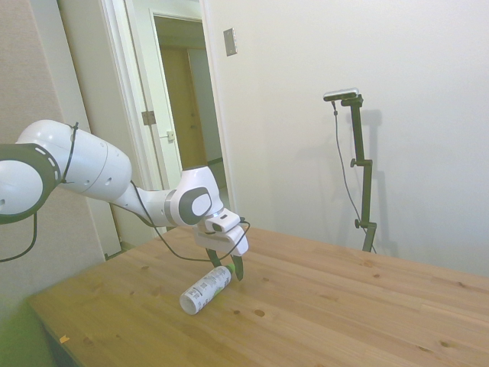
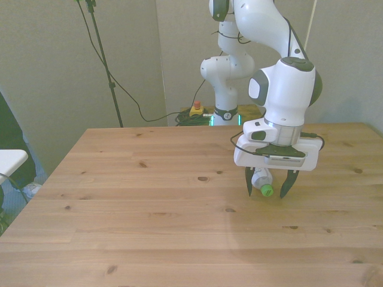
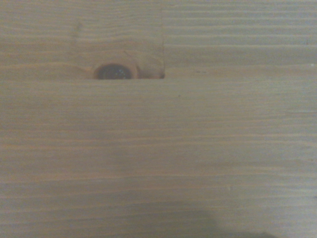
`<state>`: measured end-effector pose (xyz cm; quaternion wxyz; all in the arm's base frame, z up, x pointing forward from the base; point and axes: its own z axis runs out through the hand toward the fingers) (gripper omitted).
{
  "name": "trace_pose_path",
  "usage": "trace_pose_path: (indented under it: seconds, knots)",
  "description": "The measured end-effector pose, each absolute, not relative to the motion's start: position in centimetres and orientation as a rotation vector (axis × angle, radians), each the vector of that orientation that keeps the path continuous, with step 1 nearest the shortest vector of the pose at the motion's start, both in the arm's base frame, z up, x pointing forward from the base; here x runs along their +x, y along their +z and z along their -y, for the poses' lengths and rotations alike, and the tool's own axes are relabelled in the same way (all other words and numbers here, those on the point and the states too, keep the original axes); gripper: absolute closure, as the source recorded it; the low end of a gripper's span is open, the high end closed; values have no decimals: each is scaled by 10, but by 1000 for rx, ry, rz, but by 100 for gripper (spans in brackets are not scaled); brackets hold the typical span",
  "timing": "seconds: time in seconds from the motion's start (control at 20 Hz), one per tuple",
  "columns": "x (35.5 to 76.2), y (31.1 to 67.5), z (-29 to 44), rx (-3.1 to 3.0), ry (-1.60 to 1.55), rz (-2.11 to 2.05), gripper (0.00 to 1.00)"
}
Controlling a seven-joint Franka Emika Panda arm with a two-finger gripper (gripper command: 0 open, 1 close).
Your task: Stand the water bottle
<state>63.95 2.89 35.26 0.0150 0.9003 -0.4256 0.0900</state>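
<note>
wooden table (image 2: 149, 179), dark knot (image 3: 114, 72)

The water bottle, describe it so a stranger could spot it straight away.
On the wooden table, look under the white arm's tool. The water bottle lies on its side between the open fingers, the only loose object there: clear plastic, white label, green cap.

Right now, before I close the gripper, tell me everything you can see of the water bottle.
The water bottle is small, slim, clear plastic, with a green screw cap and a white wrap label with green print. It lies on its side on the wooden table, not yet standing. Its cap end sits between the open fingers of the gripper, base pointing away. Whether a finger touches it cannot be told.
</note>
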Motion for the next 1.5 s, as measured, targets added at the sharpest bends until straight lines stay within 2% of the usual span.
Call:
trace_pose_path:
  seconds: [1.1, 1.3, 1.5]
  knots:
    - [640, 354, -26, 2816, 311, 1365, 100]
    - [641, 387, -31, 2838, 456, 1353, 100]
    - [624, 446, -53, 2844, 673, 1291, 100]
